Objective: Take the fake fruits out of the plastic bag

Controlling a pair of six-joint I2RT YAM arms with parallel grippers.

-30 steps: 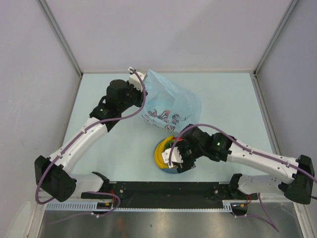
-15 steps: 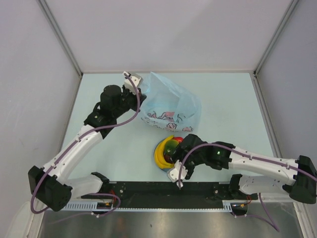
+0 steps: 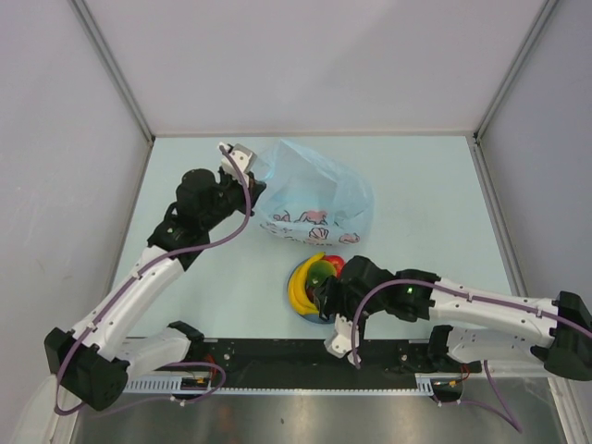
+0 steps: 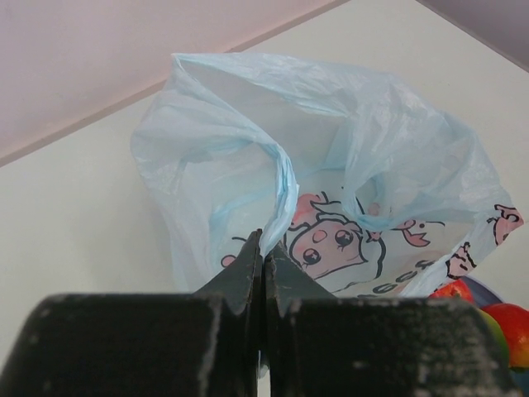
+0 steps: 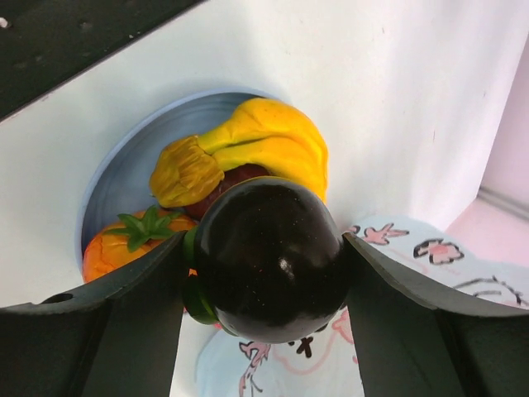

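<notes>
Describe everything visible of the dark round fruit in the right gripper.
The dark fruit is a smooth, glossy ball, near-black purple and plastic-looking, with small light glints. It is held in the right gripper, pressed on both sides by the fingers. Something green shows at its lower left edge; whether they touch is unclear. Behind it lie the blue plate and the banana.

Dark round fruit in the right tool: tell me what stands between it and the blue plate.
Only fruits already there: the dark round fruit, gripped by the right tool, hangs over the blue plate, where the banana and an orange fruit lie beneath it.
</notes>
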